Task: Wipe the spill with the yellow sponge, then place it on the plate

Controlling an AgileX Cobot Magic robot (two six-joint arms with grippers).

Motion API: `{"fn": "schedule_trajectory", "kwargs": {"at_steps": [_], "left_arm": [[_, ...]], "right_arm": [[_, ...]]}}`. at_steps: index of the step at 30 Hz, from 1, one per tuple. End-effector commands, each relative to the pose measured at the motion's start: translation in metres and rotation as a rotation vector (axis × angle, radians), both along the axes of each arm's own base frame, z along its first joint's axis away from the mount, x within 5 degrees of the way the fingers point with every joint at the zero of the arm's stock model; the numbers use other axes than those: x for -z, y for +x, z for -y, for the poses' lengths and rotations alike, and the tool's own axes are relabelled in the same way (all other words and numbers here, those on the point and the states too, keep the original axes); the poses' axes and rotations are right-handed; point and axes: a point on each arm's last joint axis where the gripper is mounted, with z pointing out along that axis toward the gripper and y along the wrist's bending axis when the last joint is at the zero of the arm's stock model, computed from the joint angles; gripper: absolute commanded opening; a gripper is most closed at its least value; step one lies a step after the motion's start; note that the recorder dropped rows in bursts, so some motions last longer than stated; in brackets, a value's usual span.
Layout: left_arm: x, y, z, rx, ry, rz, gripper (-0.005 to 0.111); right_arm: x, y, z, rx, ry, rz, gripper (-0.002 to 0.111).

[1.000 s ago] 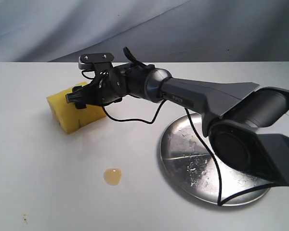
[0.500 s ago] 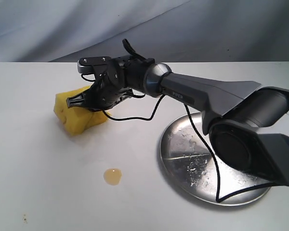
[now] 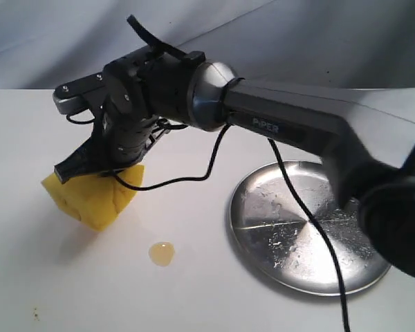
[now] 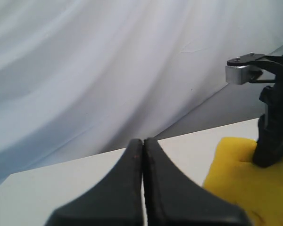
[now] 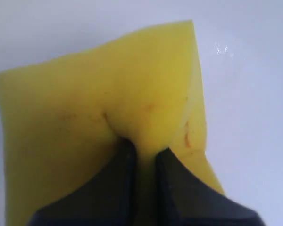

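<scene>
Now raised off the table [image 3: 55, 290], yellow sponge [image 3: 90, 202] pinched in right tool [image 3: 97, 171], left tool [image 4: 143, 142] closed.

We see a soft, matt foam yellow sponge [image 3: 90, 200], a shiny scratched metal plate [image 3: 311, 235], a glossy amber spill [image 3: 162, 253] and a smooth white table [image 3: 194, 297].
</scene>
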Motion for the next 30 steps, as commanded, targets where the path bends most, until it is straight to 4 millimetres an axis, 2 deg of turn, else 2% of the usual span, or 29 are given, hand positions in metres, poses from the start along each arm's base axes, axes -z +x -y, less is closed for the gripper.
{"fn": "schedule_trajectory", "kwargs": {"at_steps": [1, 6, 9, 14, 17, 21, 30], "left_arm": [[-0.002, 0.000, 0.000, -0.002, -0.018, 0.010, 0.000], [-0.002, 0.000, 0.000, -0.002, -0.018, 0.010, 0.000], [-0.002, 0.000, 0.000, -0.002, -0.018, 0.010, 0.000], [-0.002, 0.000, 0.000, -0.002, -0.018, 0.010, 0.000], [-0.002, 0.000, 0.000, -0.002, -0.018, 0.010, 0.000], [-0.002, 0.000, 0.000, -0.002, -0.018, 0.010, 0.000], [-0.002, 0.000, 0.000, -0.002, -0.018, 0.010, 0.000]], "right_arm": [[0.011, -0.023, 0.029, 0.006, -0.019, 0.002, 0.000], [0.022, -0.053, 0.075, 0.040, 0.030, -0.007, 0.000], [0.035, -0.071, 0.102, 0.040, -0.003, -0.027, 0.000], [0.053, -0.087, 0.127, 0.060, -0.030, -0.056, 0.000], [0.063, -0.088, 0.129, 0.063, -0.035, -0.062, 0.000], [0.067, -0.081, 0.121, 0.068, -0.017, -0.051, 0.000], [0.080, -0.051, 0.075, 0.068, -0.033, -0.057, 0.000]]}}
